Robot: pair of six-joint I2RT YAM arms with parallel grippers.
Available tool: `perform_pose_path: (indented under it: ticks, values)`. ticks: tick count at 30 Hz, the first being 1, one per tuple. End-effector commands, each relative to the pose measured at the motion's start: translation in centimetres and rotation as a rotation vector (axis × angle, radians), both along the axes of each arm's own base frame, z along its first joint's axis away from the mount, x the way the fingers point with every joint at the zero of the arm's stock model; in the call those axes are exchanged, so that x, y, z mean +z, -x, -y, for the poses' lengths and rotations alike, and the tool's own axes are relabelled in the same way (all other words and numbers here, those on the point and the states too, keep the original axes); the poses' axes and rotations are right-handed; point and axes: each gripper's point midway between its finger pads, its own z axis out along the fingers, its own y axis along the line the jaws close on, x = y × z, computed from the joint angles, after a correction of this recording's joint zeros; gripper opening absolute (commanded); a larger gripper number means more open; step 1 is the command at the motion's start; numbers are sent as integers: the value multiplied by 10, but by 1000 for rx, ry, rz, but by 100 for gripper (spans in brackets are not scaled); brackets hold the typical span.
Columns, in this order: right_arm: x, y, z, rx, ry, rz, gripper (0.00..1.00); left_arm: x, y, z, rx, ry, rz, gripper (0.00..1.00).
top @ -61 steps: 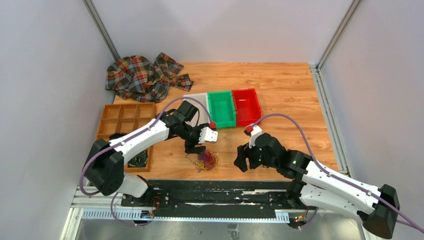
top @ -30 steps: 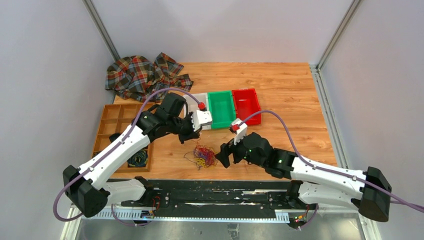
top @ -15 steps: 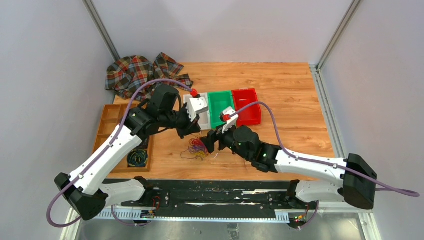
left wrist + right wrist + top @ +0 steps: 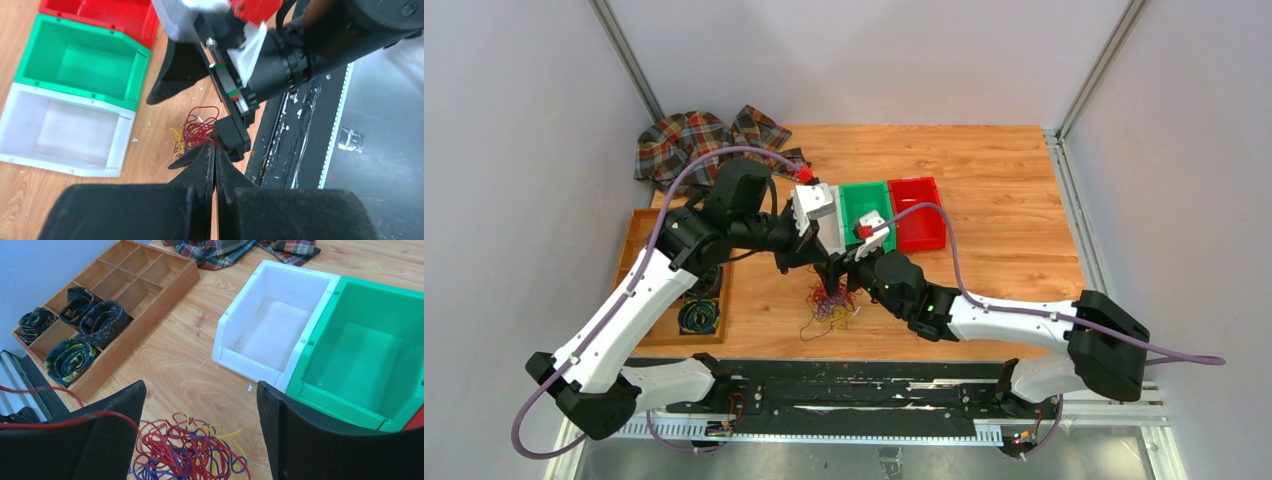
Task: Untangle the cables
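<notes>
Compared with half a second ago, the right gripper (image 4: 836, 278) has slid left from beside the cables (image 4: 828, 306) to right over their far end, and the left gripper (image 4: 812, 262) has pulled back a little toward the white bin (image 4: 270, 335). The tangle, rounder before, now looks drawn out. It lies on the table (image 4: 1004, 200) just in front of the white bin, to the right of the wooden tray (image 4: 649, 235). Its long axis runs from far to near, its dense end pointing up at the fingertips and a thin loop trailing toward the near-left. The right gripper's fingers stand wide apart, straddling the strands without touching them. The left gripper's fingers are pressed together beside the tangle. Two red strands curve loosely to the left, but whether one is caught there cannot be told.
</notes>
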Motion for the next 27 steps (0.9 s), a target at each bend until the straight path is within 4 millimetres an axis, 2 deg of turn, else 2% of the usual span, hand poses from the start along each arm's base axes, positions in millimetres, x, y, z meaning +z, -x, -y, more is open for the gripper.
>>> perform_pose_path:
  ticks: [1,9,16,21,27]
  values:
    - [4,-7,-5,-45,-38,14,80,27,13,5,-47,56,-12,1]
    - [-44,-17,10,-99,19,-58,78,62,22,8,-71,119,5,0]
    - [-82,-13,28,-130,74,-114,75,92,22,4,-50,163,67,0]
    - [-111,-4,55,-167,105,-152,75,122,13,-5,8,179,182,0]
    - [-131,1,86,-249,128,-171,74,162,-3,-19,97,192,342,0]
